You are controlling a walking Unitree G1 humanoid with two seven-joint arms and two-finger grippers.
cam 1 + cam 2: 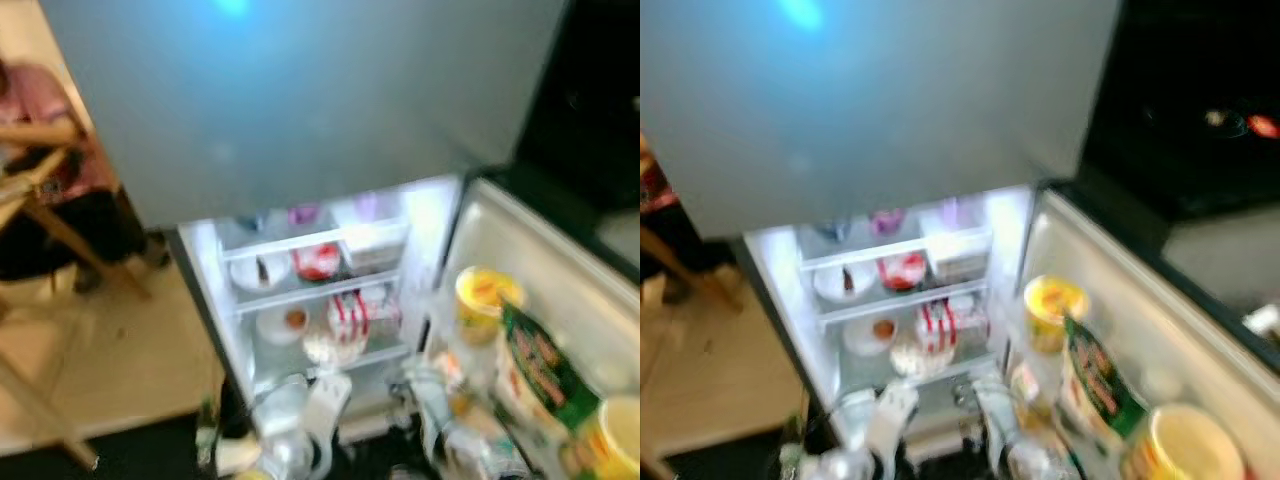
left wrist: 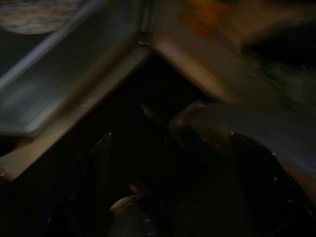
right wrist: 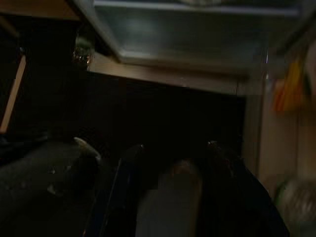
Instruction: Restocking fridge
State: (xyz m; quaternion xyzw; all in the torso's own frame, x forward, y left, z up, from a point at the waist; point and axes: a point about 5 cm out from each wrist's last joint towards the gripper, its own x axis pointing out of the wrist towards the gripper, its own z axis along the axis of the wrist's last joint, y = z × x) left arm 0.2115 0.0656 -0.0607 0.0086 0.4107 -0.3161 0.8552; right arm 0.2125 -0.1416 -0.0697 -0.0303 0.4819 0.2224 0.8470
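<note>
Just below the lit fridge compartment [image 1: 320, 290], two pale silver-white arm segments show, blurred: the left arm [image 1: 325, 400] is a smooth rounded casing, with a greyish joint beside it, and the right arm [image 1: 432, 400] is a lighter, glossy grey-white shell. In the dark wrist views, each gripper appears as two long black fingers [image 2: 256, 163] [image 3: 111, 197], faintly shiny along their edges
</note>
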